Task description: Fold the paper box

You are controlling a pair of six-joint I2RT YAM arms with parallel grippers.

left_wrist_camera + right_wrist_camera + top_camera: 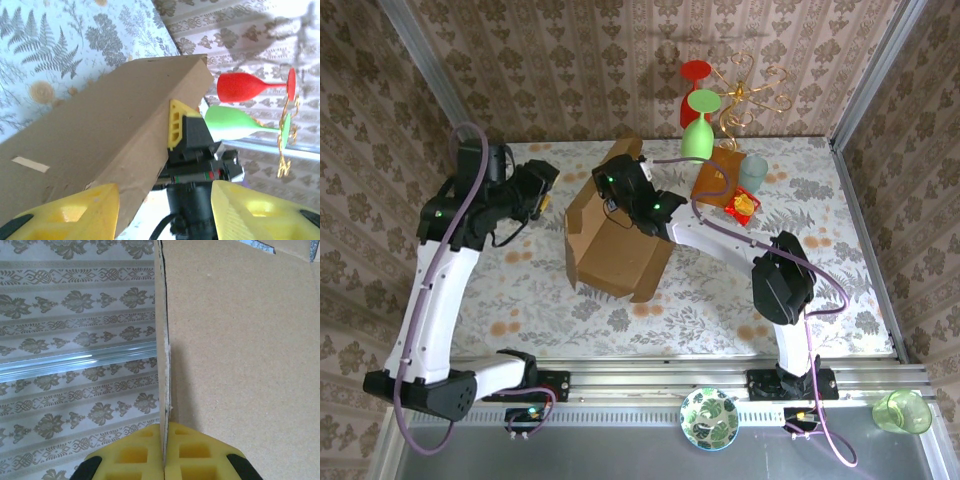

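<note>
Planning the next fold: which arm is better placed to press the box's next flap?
Probably left: left gripper open beside the paper box, holding nothing; right gripper clamped on a panel edge.

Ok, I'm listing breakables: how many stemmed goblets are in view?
2. The red goblet is farthest back; the green goblet is just in front of it, beside the gold rack. Another could be hidden behind the paper box.

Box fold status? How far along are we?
Done: paper box stands partly formed, walls raised off the table. In hand: right gripper shut on one thin panel edge; left gripper open beside the box's side, contact unclear. Left: closing up; it doesn't look shut yet.
</note>
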